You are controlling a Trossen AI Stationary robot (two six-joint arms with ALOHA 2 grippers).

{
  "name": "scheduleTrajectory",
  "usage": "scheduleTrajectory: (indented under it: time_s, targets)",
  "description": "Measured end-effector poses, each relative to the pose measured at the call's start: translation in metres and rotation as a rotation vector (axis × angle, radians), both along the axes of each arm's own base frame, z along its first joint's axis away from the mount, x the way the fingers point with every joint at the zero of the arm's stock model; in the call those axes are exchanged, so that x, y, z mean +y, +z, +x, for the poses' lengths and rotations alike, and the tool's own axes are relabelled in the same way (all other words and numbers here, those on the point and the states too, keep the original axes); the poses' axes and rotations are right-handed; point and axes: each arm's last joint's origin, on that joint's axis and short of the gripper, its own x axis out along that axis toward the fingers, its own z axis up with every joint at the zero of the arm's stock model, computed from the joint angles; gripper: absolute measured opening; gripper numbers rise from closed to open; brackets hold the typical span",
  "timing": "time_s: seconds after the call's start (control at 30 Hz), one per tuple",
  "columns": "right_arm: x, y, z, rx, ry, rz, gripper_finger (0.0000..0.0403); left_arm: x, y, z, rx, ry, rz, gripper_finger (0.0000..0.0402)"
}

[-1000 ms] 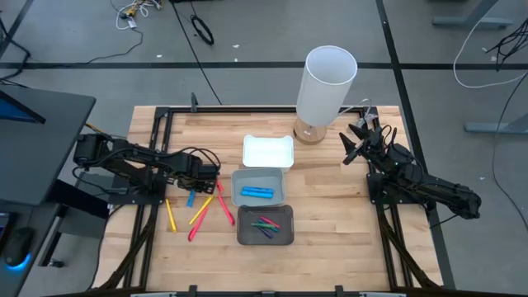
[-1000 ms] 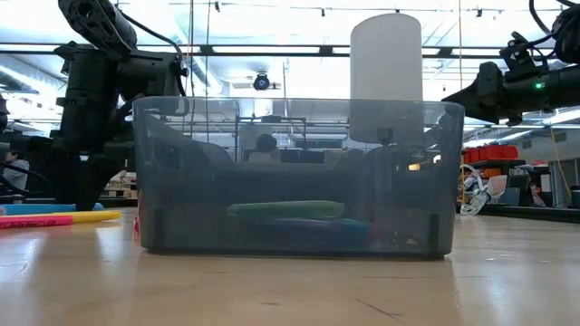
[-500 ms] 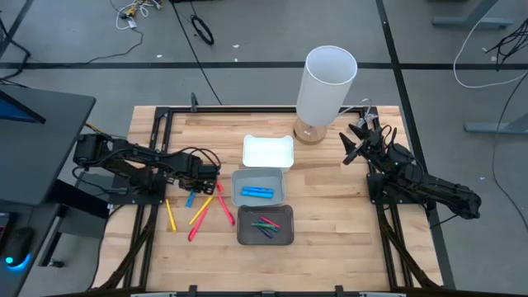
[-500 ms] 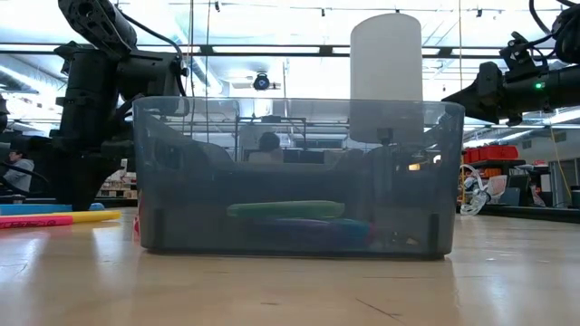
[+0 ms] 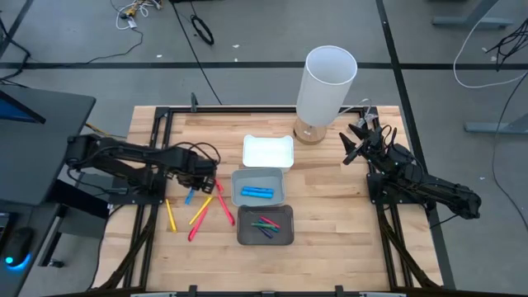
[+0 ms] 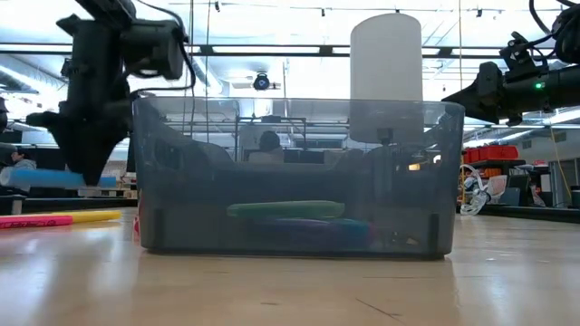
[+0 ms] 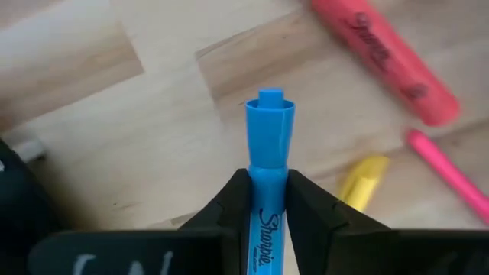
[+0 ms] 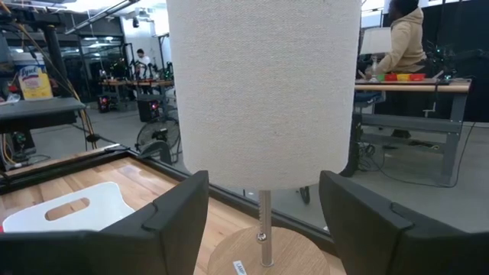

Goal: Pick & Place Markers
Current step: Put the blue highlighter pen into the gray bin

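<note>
Clenched jaws of the left gripper [image 7: 267,200] grasp a blue marker [image 7: 269,145], lifted just above the wooden table [image 5: 330,206]. Red, pink and yellow markers [image 5: 200,211] lie below. Right gripper [image 8: 263,229] hangs spread before a white lamp [image 5: 327,82]. Beyond, a workshop with benches and a person [image 8: 403,38].

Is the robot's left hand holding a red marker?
No, the left gripper is pinched shut on a blue marker; a red marker lies on the table beyond it.
</note>
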Motion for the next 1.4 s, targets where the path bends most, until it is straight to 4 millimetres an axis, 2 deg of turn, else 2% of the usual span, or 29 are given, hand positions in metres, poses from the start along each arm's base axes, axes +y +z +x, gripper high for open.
scheduleTrajectory:
  time_s: [0.27, 0.43, 0.7, 1.03, 1.2, 1.4]
  targets:
    - [0.000, 0.000, 0.000, 0.001, 0.000, 0.000, 0.0251, -0.006, 0.038, -0.003, -0.073, -0.159, 0.013, 0.0065]
    - [0.000, 0.000, 0.000, 0.000, 0.000, 0.000, 0.0251, -0.010, 0.055, -0.007, -0.079, -0.234, 0.027, 0.0065]
    - [0.000, 0.000, 0.000, 0.001, 0.000, 0.000, 0.0251, -0.015, 0.072, -0.019, -0.130, -0.401, 0.017, 0.0065]
    - [0.000, 0.000, 0.000, 0.001, 0.000, 0.000, 0.0251, -0.022, 0.084, -0.036, -0.201, -0.571, -0.040, 0.0065]
    - [0.000, 0.000, 0.000, 0.000, 0.000, 0.000, 0.0251, -0.022, 0.089, -0.044, -0.186, -0.651, -0.038, 0.0065]
    - [0.000, 0.000, 0.000, 0.001, 0.000, 0.000, 0.0251, -0.021, 0.105, -0.049, -0.192, -0.726, -0.002, 0.0065]
